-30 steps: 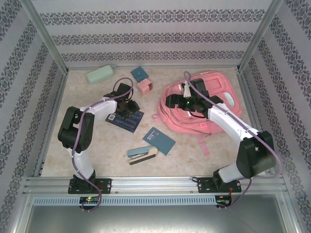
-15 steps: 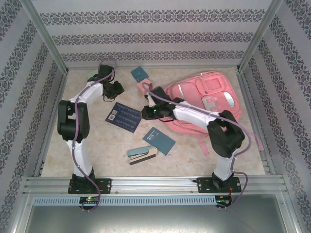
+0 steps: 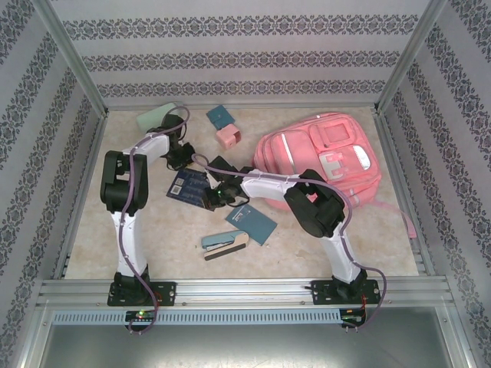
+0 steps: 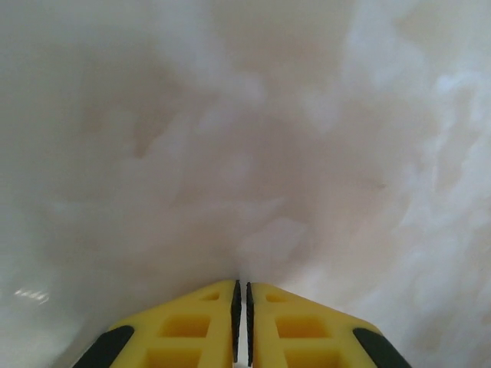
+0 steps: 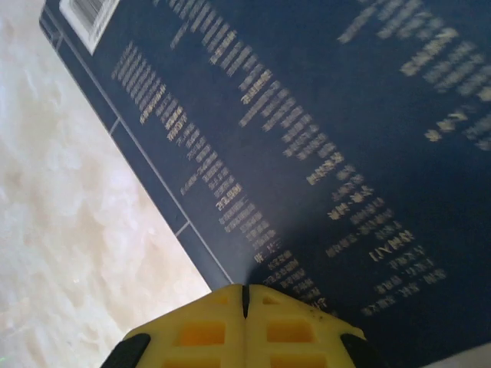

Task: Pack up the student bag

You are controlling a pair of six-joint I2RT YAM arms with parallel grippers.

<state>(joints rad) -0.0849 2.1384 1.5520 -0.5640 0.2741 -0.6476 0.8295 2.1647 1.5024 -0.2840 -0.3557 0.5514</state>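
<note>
The student bag (image 3: 322, 165), a big pink backpack, lies flat at the back right with its front pockets up. A dark blue book (image 3: 186, 186) lies left of centre. My right gripper (image 3: 214, 195) reaches far left across the table and is shut, its tips down on the book's cover (image 5: 322, 138) near the lower edge. In the right wrist view the right gripper (image 5: 245, 287) has nothing between its fingers. My left gripper (image 3: 178, 159) hovers just beyond the book's far edge. It (image 4: 242, 285) is shut over bare marble, holding nothing.
A teal notebook (image 3: 252, 223) and a stapler (image 3: 225, 244) lie near the middle front. A small pink box (image 3: 229, 137), a teal box (image 3: 221, 116) and a mint case (image 3: 153, 119) sit at the back. Patterned walls close in three sides.
The right arm swung from over the backpack leftward onto the dark blue book and shut its jaws. The left arm went to the back left, came back near the book and closed.
</note>
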